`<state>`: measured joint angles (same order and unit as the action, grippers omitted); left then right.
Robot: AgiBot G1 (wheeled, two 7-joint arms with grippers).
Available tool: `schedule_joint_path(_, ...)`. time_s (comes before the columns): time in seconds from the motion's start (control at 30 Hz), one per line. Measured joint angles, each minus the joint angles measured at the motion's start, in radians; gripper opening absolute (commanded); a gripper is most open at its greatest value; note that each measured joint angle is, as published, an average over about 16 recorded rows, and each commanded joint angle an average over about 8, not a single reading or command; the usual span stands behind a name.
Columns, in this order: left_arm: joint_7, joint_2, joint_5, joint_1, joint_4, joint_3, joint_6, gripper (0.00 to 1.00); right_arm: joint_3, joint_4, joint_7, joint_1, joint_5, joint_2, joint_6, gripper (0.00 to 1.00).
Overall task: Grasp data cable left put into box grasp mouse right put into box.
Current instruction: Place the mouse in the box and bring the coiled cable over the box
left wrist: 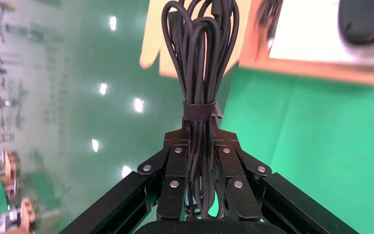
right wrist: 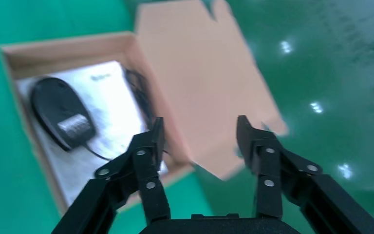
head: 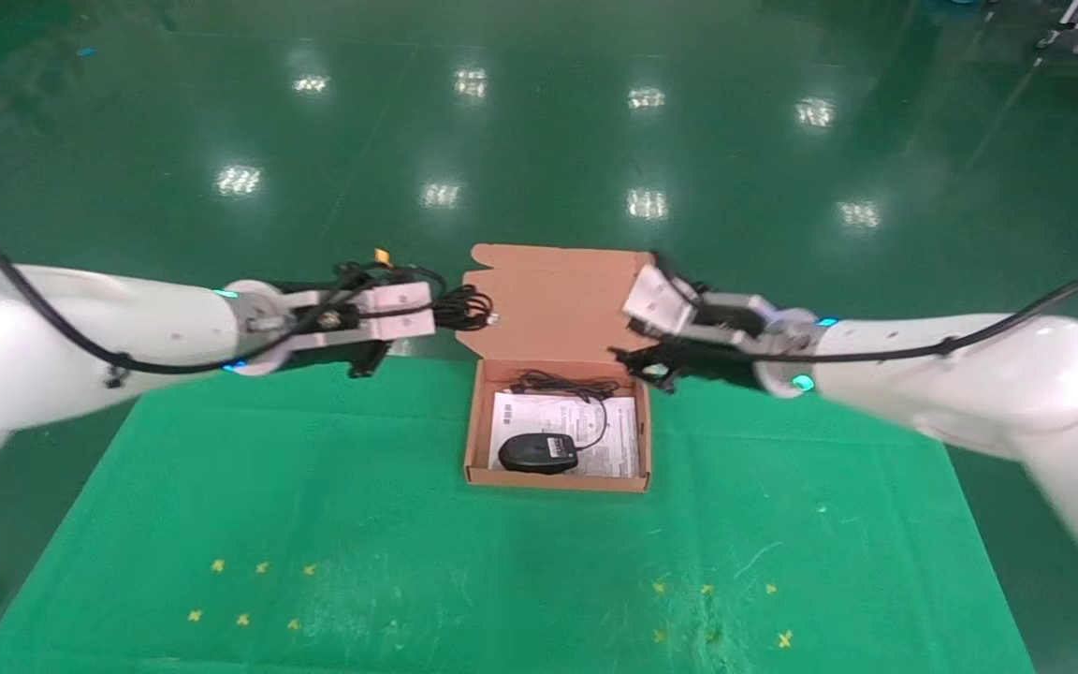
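Observation:
The brown box (head: 473,426) sits open at the middle of the green mat's far edge, its lid flap (head: 553,300) leaning back. Inside, the black mouse (head: 539,453) lies on a white sheet (head: 616,438), its thin cord (head: 569,384) bunched at the far end. My left gripper (head: 441,314) hovers just left of the lid, shut on the data cable (head: 466,309). In the left wrist view the strapped cable bundle (left wrist: 199,63) runs out between the fingers (left wrist: 175,170). My right gripper (head: 640,360) hangs open and empty at the box's far right corner. In the right wrist view the right gripper (right wrist: 199,131) is over the lid (right wrist: 204,83), with the mouse (right wrist: 61,112) off to its left.
The green mat (head: 314,524) covers the table, with small yellow cross marks (head: 249,590) at the near left and near right (head: 717,608). Beyond the mat's far edge lies a glossy green floor (head: 539,122).

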<state>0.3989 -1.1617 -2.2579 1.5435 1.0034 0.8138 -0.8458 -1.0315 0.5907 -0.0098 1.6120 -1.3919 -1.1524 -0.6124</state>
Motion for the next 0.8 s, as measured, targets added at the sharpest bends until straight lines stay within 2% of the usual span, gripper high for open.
schedule_joint_path(0.43, -0.205, -0.18, 0.143, -0.043, -0.246, 0.071, 0.19, 0.0, -0.024, 0.241, 0.154, 0.022, -0.078, 0.224, 0.004, 1.0)
schedule_joint_path(0.8, -0.306, -0.211, 0.338, -0.073, -0.309, 0.228, 0.312, 0.0, -0.051, 0.425, 0.318, 0.022, -0.164, 0.359, 0.017, 1.0)
